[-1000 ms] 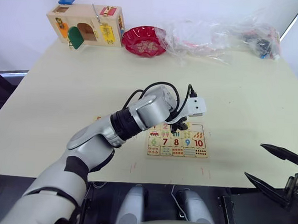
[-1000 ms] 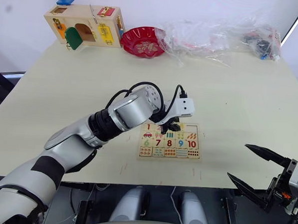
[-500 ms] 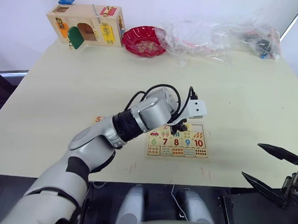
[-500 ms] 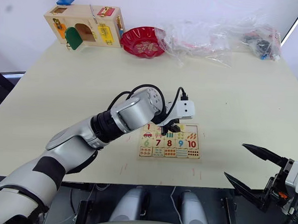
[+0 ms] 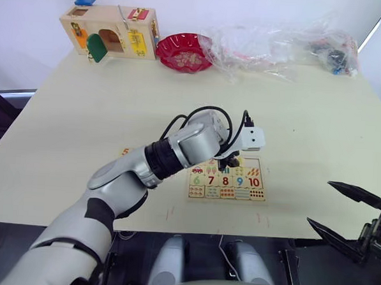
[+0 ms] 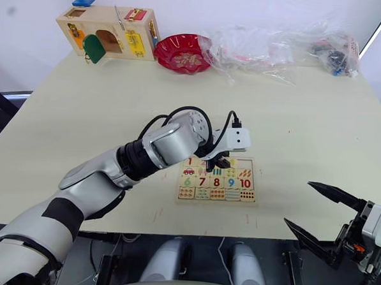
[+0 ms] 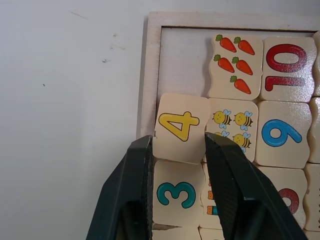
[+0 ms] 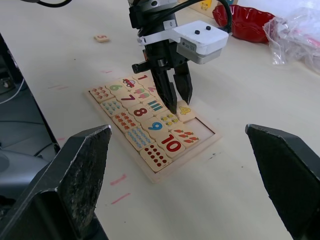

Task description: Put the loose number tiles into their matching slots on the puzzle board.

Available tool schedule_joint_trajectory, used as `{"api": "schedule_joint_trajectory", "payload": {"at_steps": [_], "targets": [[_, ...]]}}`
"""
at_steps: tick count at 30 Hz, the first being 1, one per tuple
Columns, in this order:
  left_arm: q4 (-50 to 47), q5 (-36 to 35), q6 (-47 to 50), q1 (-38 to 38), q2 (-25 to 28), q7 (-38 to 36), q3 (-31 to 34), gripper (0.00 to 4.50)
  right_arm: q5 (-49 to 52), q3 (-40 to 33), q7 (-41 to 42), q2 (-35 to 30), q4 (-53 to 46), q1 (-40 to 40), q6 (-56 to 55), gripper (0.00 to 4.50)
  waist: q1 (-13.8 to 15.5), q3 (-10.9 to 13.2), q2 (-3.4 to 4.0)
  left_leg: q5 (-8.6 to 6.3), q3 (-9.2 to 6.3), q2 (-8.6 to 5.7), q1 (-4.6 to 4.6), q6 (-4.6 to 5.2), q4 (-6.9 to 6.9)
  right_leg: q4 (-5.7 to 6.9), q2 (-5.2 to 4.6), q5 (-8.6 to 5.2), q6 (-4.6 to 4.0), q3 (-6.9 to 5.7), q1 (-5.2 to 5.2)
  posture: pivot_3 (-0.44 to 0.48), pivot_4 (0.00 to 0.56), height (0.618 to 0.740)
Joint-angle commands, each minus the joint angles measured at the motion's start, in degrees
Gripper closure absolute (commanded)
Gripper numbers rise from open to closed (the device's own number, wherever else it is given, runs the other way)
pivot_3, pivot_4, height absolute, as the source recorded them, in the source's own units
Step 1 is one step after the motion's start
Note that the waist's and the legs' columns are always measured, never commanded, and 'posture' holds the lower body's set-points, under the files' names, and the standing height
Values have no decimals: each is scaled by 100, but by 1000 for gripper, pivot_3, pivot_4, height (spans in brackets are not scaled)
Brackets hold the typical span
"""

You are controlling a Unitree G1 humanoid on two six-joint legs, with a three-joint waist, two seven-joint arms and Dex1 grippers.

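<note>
Overall, pale tabletop [image 5: 306,129] against white wall [image 5: 248,8].

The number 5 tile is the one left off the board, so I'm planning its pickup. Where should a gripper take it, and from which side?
From straight above, pinching two opposite edges. The 5 tile lies flat on the table with open space all around, apart from the puzzle board.

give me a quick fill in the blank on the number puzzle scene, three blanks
1. The left gripper straddles the pale-wood tile printed with a yellow ____.
2. The bare slot beside that tile is the spot for the number ____.
3. The small pale-wood tile with an orange-red 5 lies on the ____, off the pale-wood puzzle board.

Missing words: 4; 5; table
</note>
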Motion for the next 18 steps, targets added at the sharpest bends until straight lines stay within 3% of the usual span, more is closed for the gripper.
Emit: {"api": "schedule_joint_trajectory", "payload": {"at_steps": [1,18], "targets": [[-75,47,60,-186,-73,-65,-12,3423,16,-37,-42,13,-133,49,-31,0,0,0,0,0,0,0,0,0,0,0,0,0,0,0,0,0,150,740],[129,198,28,-234,-145,-77,-77,3423,-54,51,-114,35,-157,39,-69,0,0,0,0,0,0,0,0,0,0,0,0,0,0,0,0,0,150,740]]}}
